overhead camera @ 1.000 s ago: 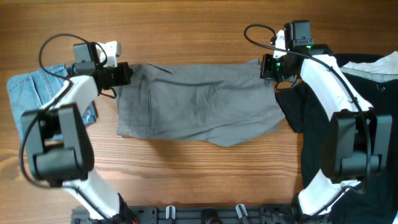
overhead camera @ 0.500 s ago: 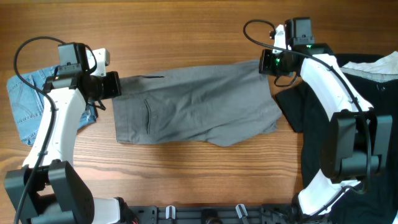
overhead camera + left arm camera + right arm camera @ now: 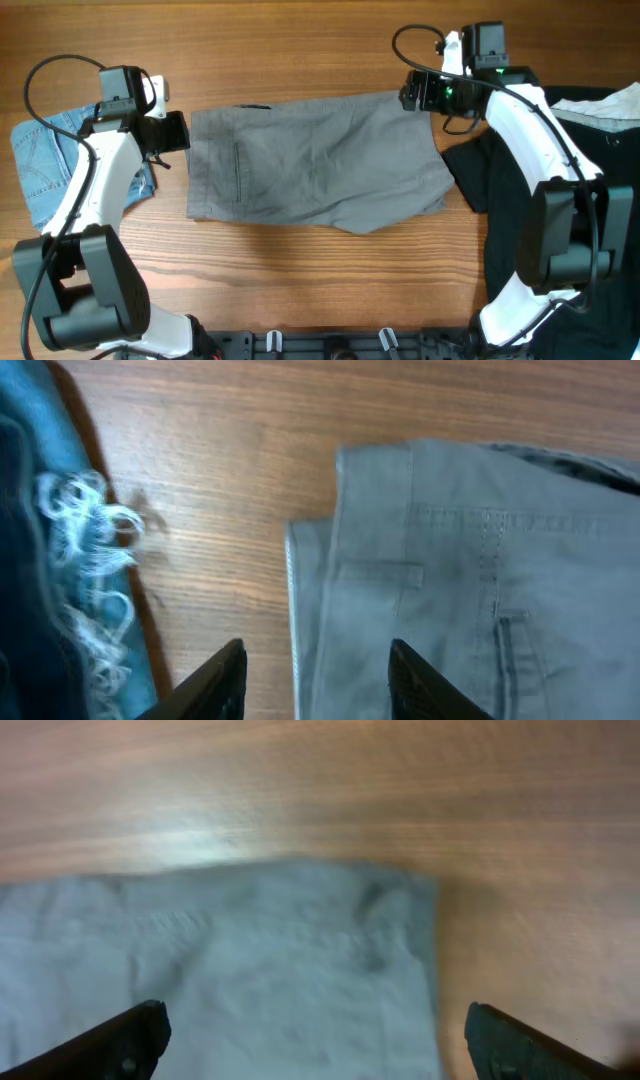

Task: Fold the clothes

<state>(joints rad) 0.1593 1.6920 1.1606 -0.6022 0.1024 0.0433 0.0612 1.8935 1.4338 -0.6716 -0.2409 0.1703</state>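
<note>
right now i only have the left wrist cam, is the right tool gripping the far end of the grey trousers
Observer: No. The right tool is open above that corner of the grey trousers, holding nothing.
Operator: whats past that end
Observer: A black garment lies right beside it, under the right arm. I cannot tell whether they overlap.
Operator: trousers lying flat?
Observer: Yes, spread lengthwise between the two arms on the table, with an uneven lower right edge.
</note>
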